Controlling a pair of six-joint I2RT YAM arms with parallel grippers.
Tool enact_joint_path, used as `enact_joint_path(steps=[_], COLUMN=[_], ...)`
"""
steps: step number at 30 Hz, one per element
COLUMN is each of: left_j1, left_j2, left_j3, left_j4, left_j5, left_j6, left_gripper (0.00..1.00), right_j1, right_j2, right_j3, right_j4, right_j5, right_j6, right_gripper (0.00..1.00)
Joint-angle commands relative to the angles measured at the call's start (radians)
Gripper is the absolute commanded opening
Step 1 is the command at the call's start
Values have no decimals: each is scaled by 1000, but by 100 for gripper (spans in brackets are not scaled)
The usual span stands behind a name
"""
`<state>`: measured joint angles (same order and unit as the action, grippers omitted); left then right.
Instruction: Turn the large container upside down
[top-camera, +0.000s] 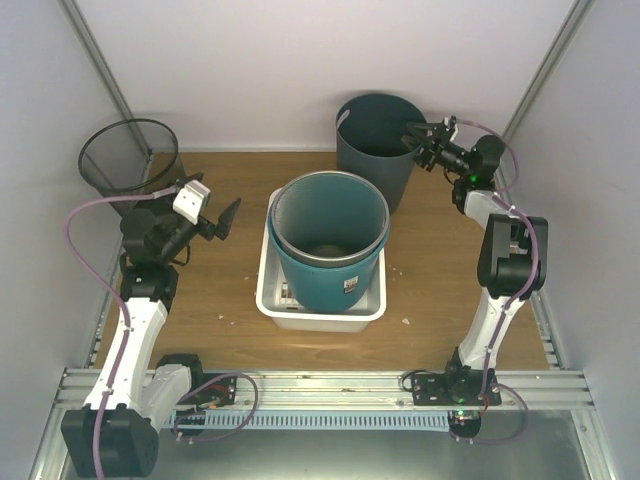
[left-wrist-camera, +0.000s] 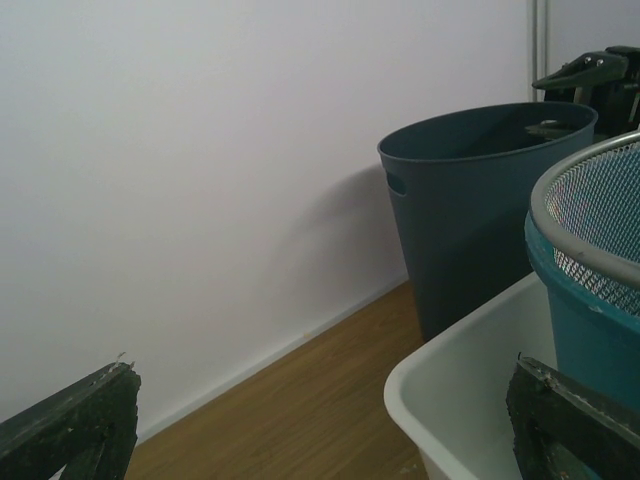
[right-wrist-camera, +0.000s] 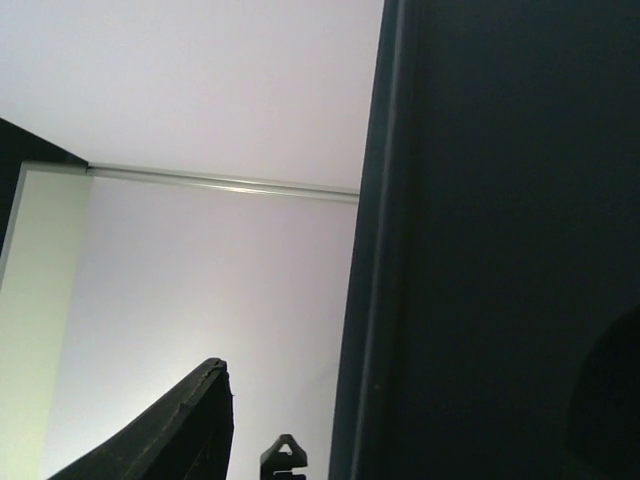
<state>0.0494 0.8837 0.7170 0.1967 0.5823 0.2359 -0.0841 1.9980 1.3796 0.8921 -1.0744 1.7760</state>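
Observation:
The large container is a dark grey plastic bin (top-camera: 378, 150) that stands upright at the back of the table, against the wall. My right gripper (top-camera: 422, 140) is at its right rim, jaws straddling the edge. In the right wrist view the bin wall (right-wrist-camera: 500, 250) fills the right half. One finger (right-wrist-camera: 190, 430) stands apart from it on the left, and the other is hidden behind the wall. My left gripper (top-camera: 222, 212) hovers wide open at the left of the table, holding nothing. Its view faces the bin (left-wrist-camera: 470, 210) from afar.
A teal bin (top-camera: 328, 250) with a silver-rimmed mesh liner (left-wrist-camera: 590, 200) stands in a white tub (top-camera: 270, 300) at mid-table, just in front of the grey bin. A black wire mesh basket (top-camera: 128, 157) sits in the back left corner.

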Motion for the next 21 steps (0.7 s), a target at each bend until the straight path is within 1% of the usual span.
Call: enact_joint_path(steps=[1, 6, 10, 15, 21], left_j1=[4, 4, 4, 4, 4], left_j2=[-19, -22, -24, -28, -33], left_j3=[-23, -27, -32, -45, -55], left_j4=[24, 23, 21, 18, 15], left_j5=[-9, -10, -13, -14, -19], left_j6=[13, 15, 19, 33, 40], left_gripper=[99, 99, 99, 99, 99], right_j1=[7, 7, 6, 7, 7], right_j2=[19, 16, 13, 12, 10], right_j3=[-17, -24, -37, -51, -61], right_j4=[73, 83, 85, 100, 154], right_j5=[6, 4, 11, 14, 10], right_j6=[24, 27, 25, 29, 53], right_gripper=[48, 21, 15, 16, 11])
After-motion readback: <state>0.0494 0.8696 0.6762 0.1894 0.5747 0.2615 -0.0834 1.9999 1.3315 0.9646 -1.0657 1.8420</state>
